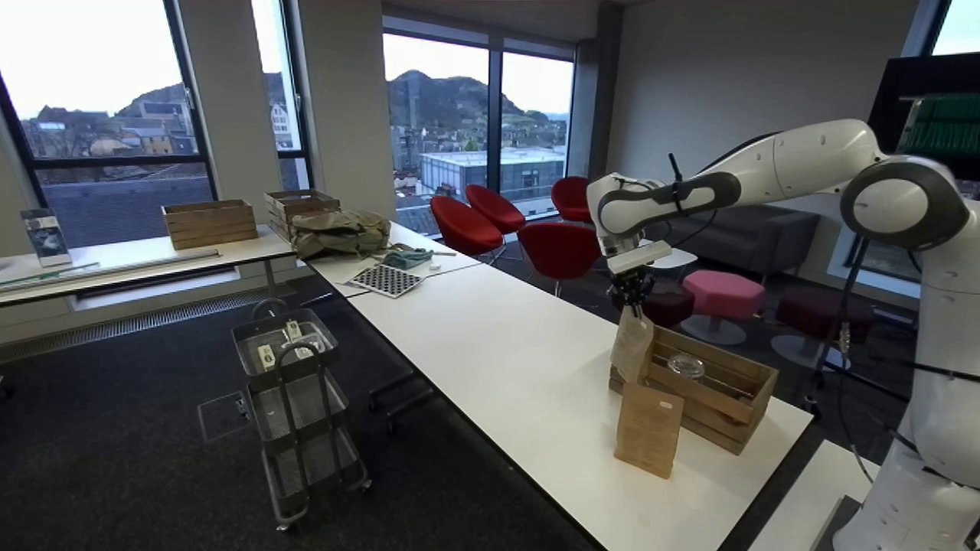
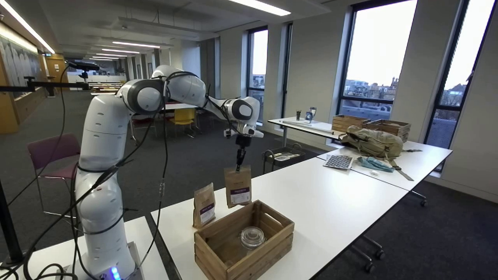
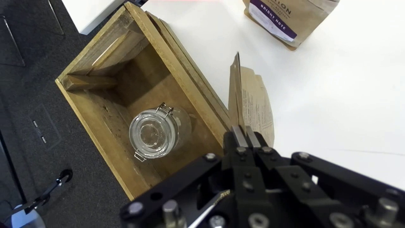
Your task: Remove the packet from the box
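Observation:
My gripper (image 3: 244,134) is shut on the top edge of a brown paper packet (image 3: 258,109). The held packet hangs upright just outside the wooden box (image 3: 178,71), beside its long wall. In both exterior views the gripper (image 1: 635,308) (image 2: 238,168) is above the packet (image 1: 632,348) (image 2: 238,184) and near the box (image 1: 712,421) (image 2: 268,251). The packet's bottom is clear of the table. A second brown packet (image 2: 204,208) with a purple label stands on the table beside the box; it also shows in the wrist view (image 3: 284,19).
A glass clip-top jar (image 3: 152,134) stands inside the box and shows in both exterior views (image 1: 686,366) (image 2: 252,237). The white table (image 1: 490,360) runs away from the robot. A checkered board (image 1: 387,281) and a green backpack (image 1: 341,233) lie at its far end. A trolley (image 1: 287,360) stands beside it.

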You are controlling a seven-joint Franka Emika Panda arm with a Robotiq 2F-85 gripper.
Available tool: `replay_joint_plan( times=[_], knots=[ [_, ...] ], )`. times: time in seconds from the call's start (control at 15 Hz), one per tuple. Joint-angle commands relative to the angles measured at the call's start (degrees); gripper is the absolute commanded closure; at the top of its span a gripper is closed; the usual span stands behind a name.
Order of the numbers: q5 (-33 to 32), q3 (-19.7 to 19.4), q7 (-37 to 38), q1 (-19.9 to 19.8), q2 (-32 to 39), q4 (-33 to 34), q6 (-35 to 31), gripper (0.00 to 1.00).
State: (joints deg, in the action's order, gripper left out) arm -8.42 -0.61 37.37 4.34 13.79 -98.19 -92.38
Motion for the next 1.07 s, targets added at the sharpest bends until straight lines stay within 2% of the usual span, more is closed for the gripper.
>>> replay_joint_plan(
  times=[0.0, 0.53, 1.0],
  knots=[
    [-2.3, 0.0, 1.2, 1.5, 2.5, 3.9, 3.9, 1.0],
    [-2.4, 0.1, -0.1, 3.5, 6.9, 6.3, 5.4, 1.0],
    [1.3, 1.5, -7.0, 3.6, 9.2, 7.4, 4.0, 1.0]
  ],
)
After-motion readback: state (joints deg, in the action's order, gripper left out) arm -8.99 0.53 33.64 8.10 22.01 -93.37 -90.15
